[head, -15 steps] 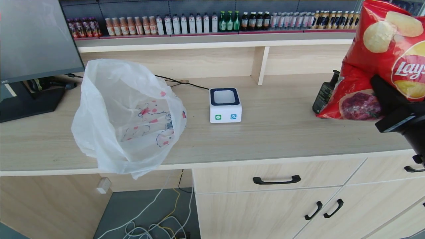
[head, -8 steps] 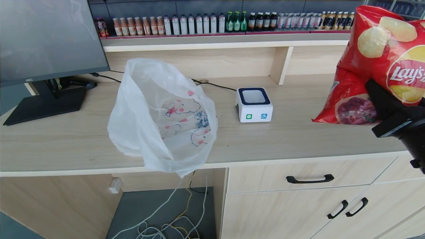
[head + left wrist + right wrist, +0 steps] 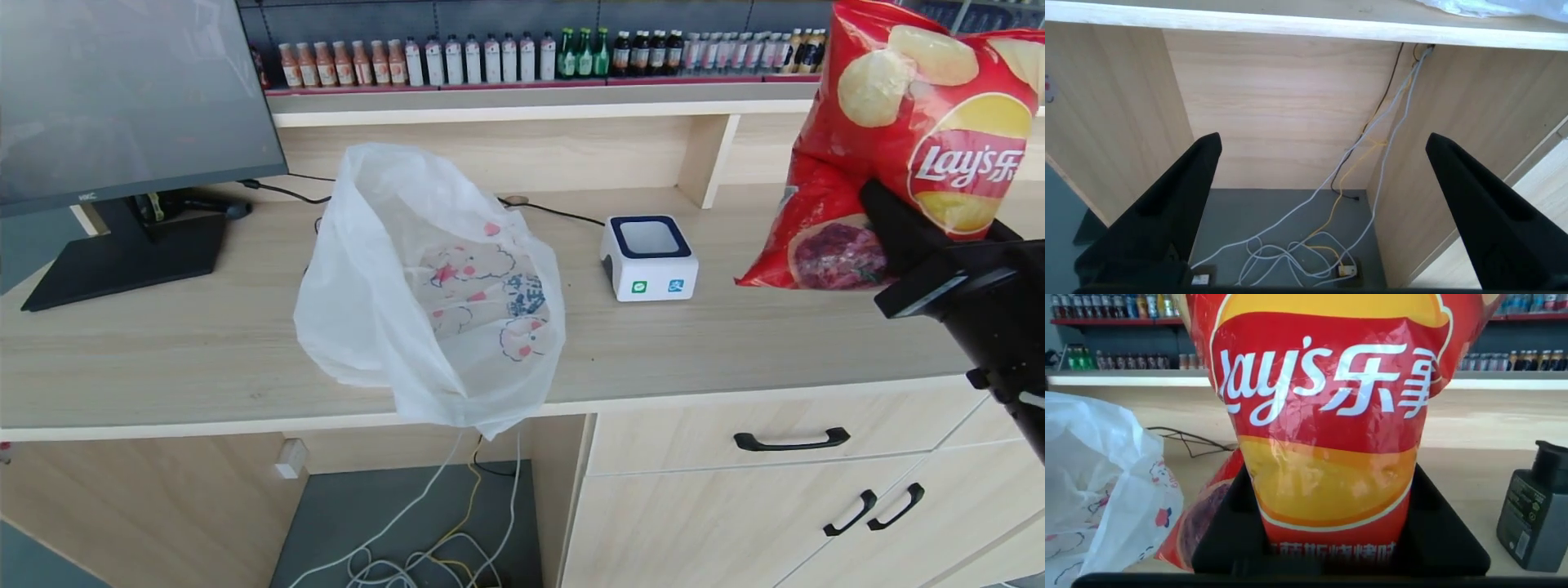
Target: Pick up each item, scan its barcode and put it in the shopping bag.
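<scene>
- While the right tool (image 3: 898,233) clamps a red chip bag (image 3: 914,139) in the air over the right end of the surface (image 3: 163,351), the head view shows the white barcode scanner (image 3: 649,257) standing between that bag and the open plastic shopping bag (image 3: 433,286).
- Left wrist view: the left tool (image 3: 1323,163) is held in front of the surface edge with its fingers spread wide and nothing between them, above the floor cables (image 3: 1315,253).
- Right wrist view: the chip bag sits pinched between both fingers, and a dark bottle (image 3: 1535,506) stands on the surface nearby.

Bright, even light, with soft sheen on the chip bag (image 3: 1323,457)
</scene>
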### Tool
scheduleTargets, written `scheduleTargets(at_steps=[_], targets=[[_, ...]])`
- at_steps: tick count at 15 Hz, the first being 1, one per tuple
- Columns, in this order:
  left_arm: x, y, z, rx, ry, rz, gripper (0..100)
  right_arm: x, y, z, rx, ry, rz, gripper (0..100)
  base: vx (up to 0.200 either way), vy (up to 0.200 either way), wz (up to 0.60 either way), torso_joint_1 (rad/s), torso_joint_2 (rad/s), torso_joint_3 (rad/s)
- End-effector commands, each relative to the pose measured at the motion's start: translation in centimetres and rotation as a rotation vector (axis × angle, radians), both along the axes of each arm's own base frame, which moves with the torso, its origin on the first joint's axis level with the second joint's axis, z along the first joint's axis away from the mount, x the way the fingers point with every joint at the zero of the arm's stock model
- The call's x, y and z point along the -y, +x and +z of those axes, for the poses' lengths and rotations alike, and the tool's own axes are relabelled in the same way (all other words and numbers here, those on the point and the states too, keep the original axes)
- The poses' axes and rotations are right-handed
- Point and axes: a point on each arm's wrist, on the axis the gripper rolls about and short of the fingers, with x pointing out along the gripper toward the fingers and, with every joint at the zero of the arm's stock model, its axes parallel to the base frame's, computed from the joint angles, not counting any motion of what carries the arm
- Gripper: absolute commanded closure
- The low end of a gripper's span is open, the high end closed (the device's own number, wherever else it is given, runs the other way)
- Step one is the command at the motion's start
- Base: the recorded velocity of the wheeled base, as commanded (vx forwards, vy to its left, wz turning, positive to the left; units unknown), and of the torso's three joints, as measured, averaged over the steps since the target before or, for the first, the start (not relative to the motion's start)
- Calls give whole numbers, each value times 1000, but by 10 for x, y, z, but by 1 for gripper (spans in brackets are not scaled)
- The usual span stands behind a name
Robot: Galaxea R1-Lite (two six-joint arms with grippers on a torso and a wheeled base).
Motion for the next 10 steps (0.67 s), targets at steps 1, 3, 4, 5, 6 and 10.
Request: scheduleTargets(at_steps=[1,3,4,5,6,10], targets=[[0,0,0,0,0,0,0,-16,26,2,4,0,15,100,0,0,0,0,0,0],[0,0,0,0,0,0,0,-26,44,7,22,8,19,100,0,0,0,0,0,0],[0,0,0,0,0,0,0,-31,51,8,28,9,26,100,0,0,0,0,0,0],[0,0,0,0,0,0,0,-37,57,8,32,11,35,100,0,0,0,0,0,0],[0,0,0,0,0,0,0,-40,62,8,33,12,38,100,0,0,0,0,0,0],[0,0,0,0,0,0,0,-51,83,4,40,-15,38,100,0,0,0,0,0,0]])
